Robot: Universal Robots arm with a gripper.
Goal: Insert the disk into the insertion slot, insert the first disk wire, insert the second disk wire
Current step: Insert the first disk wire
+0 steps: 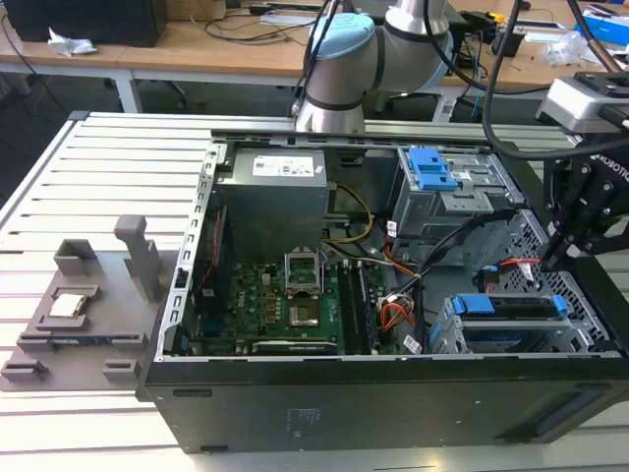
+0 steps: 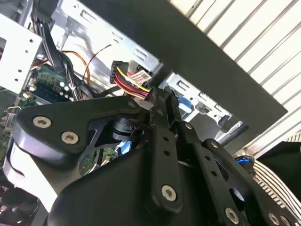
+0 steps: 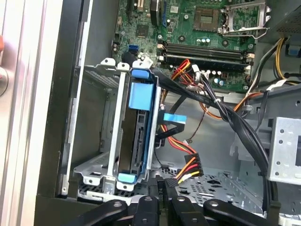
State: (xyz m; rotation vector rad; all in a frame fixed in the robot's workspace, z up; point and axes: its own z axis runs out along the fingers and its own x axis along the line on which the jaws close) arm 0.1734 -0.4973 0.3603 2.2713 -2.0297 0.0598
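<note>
The disk (image 1: pixel 516 308) sits in the insertion slot (image 1: pixel 501 339), the low grey cage in the corner of the open computer case (image 1: pixel 295 413) towards the exterior view's right. Its blue carrier shows as bright tabs at both ends of the bay. In the first wrist view the disk (image 3: pixel 136 136) stands on edge between the cage rails, with the blue bracket running along its visible side. The insertion slot (image 3: pixel 89 170) wraps around it on both flanks.

The gripper (image 1: pixel 552 258) hangs over that corner of the case, just beside the cage and a little above it. In the first wrist view the gripper (image 3: pixel 163 187) has its fingers (image 3: pixel 146 203) drawn together. They pinch the black plug at the end of the disk wire (image 3: pixel 186 168), a bundle of red, yellow and black strands. The second wrist view shows the same grip: the gripper (image 2: pixel 160 94) is closed where the disk wire (image 2: pixel 136 84) ends. The plug is near the disk, but the pictures do not show it seated in it.

A black cable with a blue tab (image 3: pixel 173 118) lies just beside the disk's carrier. Farther inside the case are the green motherboard (image 1: pixel 295 305) and the grey power supply (image 1: pixel 270 192). A taller cage with a blue latch (image 1: pixel 432 167) stands beyond the slot. The case rests on a slatted worktop (image 1: pixel 98 177).
</note>
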